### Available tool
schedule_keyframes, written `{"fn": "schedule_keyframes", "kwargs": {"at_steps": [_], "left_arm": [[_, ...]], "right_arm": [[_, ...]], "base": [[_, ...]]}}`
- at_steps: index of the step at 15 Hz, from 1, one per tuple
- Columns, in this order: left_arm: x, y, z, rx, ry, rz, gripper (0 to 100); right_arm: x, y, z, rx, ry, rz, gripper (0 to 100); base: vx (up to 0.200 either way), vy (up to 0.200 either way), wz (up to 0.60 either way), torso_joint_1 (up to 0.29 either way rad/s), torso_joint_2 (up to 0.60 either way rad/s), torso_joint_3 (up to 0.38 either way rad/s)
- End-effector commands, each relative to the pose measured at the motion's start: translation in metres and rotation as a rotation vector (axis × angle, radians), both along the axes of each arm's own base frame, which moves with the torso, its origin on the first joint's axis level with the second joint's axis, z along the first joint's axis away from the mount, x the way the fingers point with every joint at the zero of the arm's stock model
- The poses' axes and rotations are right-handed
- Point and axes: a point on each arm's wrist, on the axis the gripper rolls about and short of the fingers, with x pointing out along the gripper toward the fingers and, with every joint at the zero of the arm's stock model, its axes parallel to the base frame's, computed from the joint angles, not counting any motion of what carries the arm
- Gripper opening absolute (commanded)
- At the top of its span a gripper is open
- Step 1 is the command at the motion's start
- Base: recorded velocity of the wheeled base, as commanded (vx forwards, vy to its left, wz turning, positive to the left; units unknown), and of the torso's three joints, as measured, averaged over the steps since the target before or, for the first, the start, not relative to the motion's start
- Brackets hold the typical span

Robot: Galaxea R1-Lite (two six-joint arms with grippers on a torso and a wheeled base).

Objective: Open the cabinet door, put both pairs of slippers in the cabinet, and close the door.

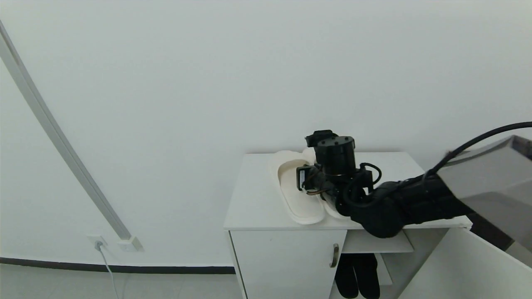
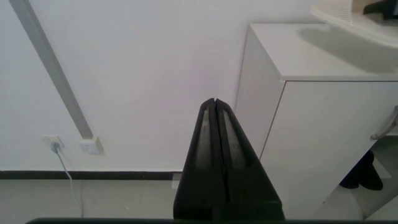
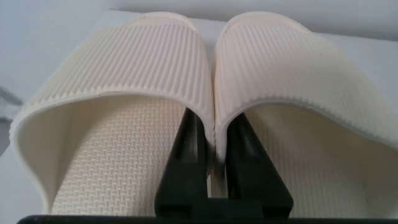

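R gripper [image 3: 216, 158] nipped on inner walls of white slippers [image 3: 124, 74], one finger in each, atop cabinet [image 1: 253, 203]. Best lift straight, both pinched. L gripper [image 2: 215, 124] closed, empty. Black pair [image 1: 357, 276] inside.

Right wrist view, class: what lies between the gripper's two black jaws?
The touching inner edges of the two cream ribbed fabric slippers, seen in that view.

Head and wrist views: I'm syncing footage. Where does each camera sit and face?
Head view: on the head, looking down at the cabinet and cream slippers; right arm shows.
Left wrist view: on the left wrist, facing the cabinet past the shut left gripper.
Right wrist view: on the right wrist, facing the cream slippers in the right gripper.
Head and right wrist share the slippers.
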Motion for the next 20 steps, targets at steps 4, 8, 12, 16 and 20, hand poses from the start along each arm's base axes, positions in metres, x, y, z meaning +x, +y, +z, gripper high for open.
{"fn": "schedule_keyframes", "kwargs": {"at_steps": [4, 8, 12, 16, 20], "left_arm": [[0.0, 0.0, 0.0, -0.003, 0.001, 0.002, 0], [0.0, 0.0, 0.0, -0.003, 0.0, -0.001, 0], [0.0, 0.0, 0.0, -0.005, 0.001, -0.001, 0], [0.0, 0.0, 0.0, -0.005, 0.001, -0.001, 0], [0.0, 0.0, 0.0, -0.006, 0.001, -0.001, 0]], "right_arm": [[-0.101, -0.083, 0.047, 0.071, -0.002, 0.278, 0], [-0.111, -0.089, 0.039, 0.036, 0.057, 0.354, 0], [-0.11, -0.088, 0.035, 0.028, 0.07, 0.355, 0], [-0.113, -0.087, 0.031, 0.019, 0.08, 0.364, 0], [-0.118, -0.086, 0.029, 0.014, 0.087, 0.375, 0]], "base": [[0.0, 0.0, 0.0, 0.0, 0.0, 0.0], [0.0, 0.0, 0.0, 0.0, 0.0, 0.0], [0.0, 0.0, 0.0, 0.0, 0.0, 0.0], [-0.15, 0.0, 0.0, 0.009, 0.0, 0.002], [-0.2, 0.0, 0.0, -0.006, 0.0, 0.006]]}}
